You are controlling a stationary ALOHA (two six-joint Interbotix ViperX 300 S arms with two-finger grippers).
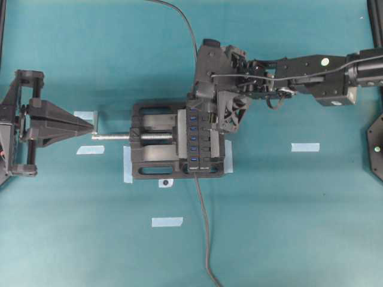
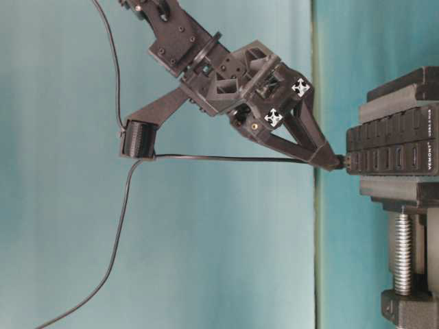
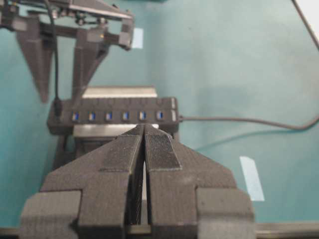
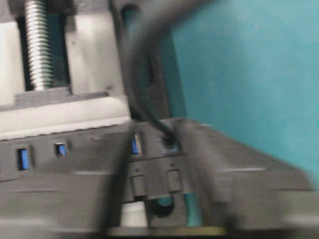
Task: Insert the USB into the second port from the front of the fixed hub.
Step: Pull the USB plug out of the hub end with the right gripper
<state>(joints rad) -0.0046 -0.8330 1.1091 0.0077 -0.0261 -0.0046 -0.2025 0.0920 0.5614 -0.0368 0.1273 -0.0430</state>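
— Two arms in shot. Biggest item?

— Black vise [image 1: 149, 161], mid-table, screw end just off the tip of the left gripper [image 1: 90, 127]. That gripper hangs clear of it, fingers pressed together, nothing between them.

— Right side?

— Right gripper [image 2: 329, 161] is tilted down onto the far end of the fixed hub [image 1: 203, 149], which is clamped in the vise. Jaws are partway apart; in the left wrist view one finger [image 3: 37, 64] stands on each side of the plug with a gap showing. The right wrist view is blurred.

— The USB?

— USB [image 3: 57, 106] sits between those fingertips, nose at the hub's end slot, the one farthest from the hub's own cable [image 1: 203, 227]. How deep it is seated, can't tell. Its thin cable [image 2: 226, 158] runs straight back under the gripper.

— Smaller bits?

— Pale tape strips [image 1: 305, 147] on the cloth, two of them showing beside the left gripper's tip.
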